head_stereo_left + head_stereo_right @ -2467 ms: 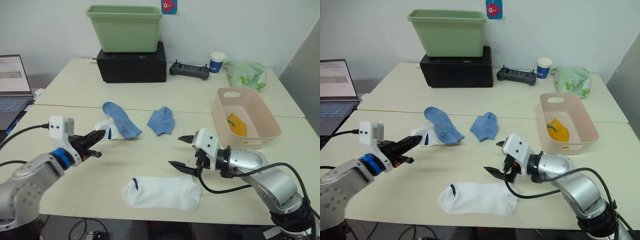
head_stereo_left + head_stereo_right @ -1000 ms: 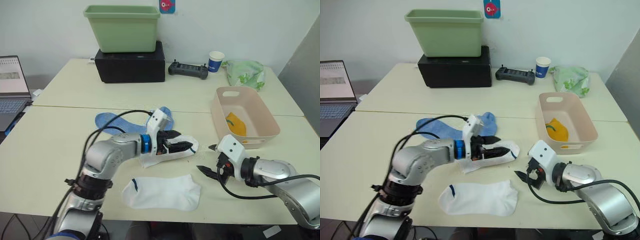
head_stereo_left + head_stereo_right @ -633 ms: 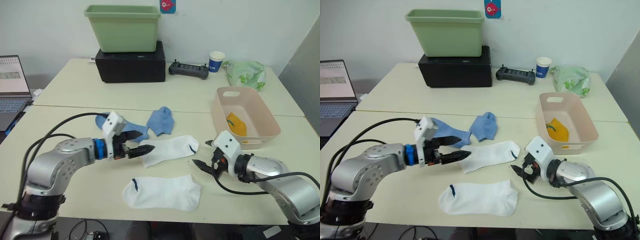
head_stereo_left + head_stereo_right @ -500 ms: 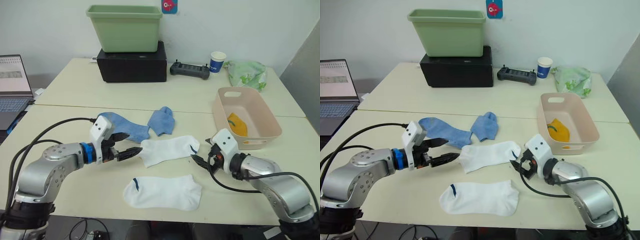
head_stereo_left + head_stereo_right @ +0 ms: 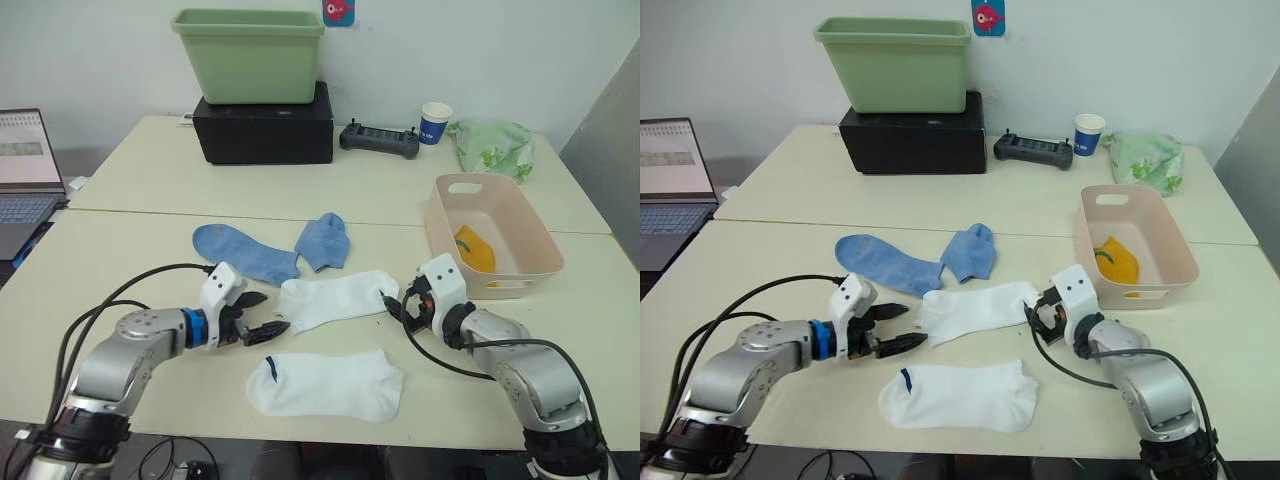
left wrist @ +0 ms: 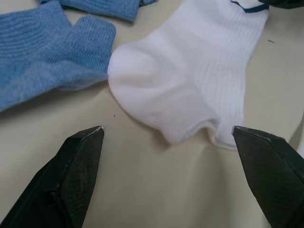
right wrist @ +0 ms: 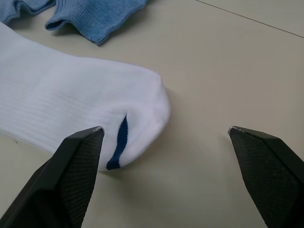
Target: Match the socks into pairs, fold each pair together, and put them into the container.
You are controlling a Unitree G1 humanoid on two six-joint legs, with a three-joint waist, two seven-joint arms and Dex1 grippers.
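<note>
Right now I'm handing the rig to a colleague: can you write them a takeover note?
Left gripper open, empty, at the cuff end of the upper white sock. Right gripper open, empty, at that sock's toe end. Second white sock lies flat nearer the table's front edge. Two blue socks lie unpaired behind. Done: yellow socks in the pink container. Left: pair, fold and bin white and blue.

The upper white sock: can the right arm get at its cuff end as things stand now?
Probably not. The right gripper is open, its fingers at the toe end of the upper white sock, and the sock's length lies between them and the cuff. The left gripper, also open, faces the other end.
</note>
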